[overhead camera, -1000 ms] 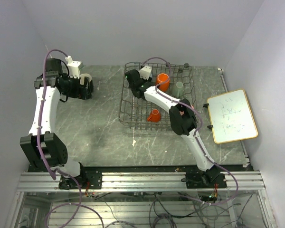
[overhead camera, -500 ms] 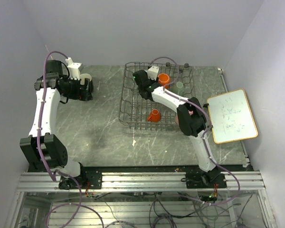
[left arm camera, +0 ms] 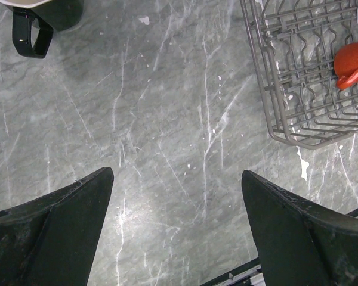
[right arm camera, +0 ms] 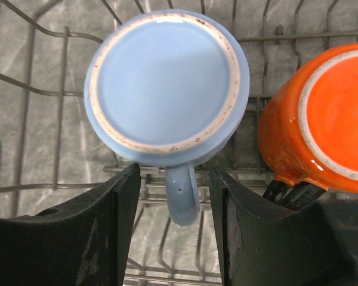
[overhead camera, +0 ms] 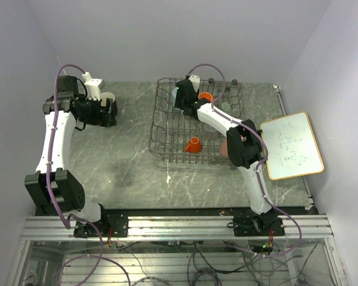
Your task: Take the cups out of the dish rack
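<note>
Right gripper (right arm camera: 175,179) moved to far end of dish rack (overhead camera: 166,136), jaws spread astride light blue mug (right arm camera: 167,83) handle; left gripper (left arm camera: 176,199) spread wide, empty.

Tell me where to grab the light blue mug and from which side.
Take the light blue mug by its handle, from above: it stands base up in the dish rack, and the handle juts sideways between the open fingers of the right pincer.

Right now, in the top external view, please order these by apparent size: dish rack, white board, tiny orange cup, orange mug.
1. dish rack
2. white board
3. tiny orange cup and orange mug: they look alike, and the right arm hides part of the mug, so unranked.
</note>
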### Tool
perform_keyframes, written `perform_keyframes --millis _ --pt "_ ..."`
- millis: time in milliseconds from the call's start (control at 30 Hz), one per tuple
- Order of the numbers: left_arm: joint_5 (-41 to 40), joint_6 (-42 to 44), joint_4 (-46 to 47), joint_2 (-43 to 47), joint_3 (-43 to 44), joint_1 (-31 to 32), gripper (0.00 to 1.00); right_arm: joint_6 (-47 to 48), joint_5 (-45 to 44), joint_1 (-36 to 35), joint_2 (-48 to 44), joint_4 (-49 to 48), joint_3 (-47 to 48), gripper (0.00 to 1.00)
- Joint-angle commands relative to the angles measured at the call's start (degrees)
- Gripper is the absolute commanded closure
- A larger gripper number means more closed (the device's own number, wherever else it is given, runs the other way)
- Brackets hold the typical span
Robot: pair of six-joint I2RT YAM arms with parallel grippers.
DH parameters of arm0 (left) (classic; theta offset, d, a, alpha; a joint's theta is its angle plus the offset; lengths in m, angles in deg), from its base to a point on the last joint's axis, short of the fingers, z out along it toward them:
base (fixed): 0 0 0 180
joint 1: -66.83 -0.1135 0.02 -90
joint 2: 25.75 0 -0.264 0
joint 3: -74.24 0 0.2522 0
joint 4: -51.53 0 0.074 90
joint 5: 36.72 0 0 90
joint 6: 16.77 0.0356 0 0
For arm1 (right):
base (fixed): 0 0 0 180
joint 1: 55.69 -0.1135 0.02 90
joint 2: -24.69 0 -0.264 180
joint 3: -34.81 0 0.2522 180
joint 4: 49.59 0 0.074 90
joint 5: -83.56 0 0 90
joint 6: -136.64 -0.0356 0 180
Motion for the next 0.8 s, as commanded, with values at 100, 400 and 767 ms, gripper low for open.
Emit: perform_keyframes --millis 100,400,767 --pt "1.81 -0.27 -0.58 2.03 0.58 -0.40 0.00 2.86 0.18 0.10 0.28 2.06 -3.00 0.51" --pt "2.08 -0.84 -1.12 2.99 0.51 -0.43 0.00 5.84 -1.36 -0.43 -0.76 -1.55 -5.35 0.60" --pt "3.42 -0.19 -2.79 3.97 0.35 -0.45 0.00 11.14 -2.59 -0.77 0.53 -6.41 -5.49 0.66"
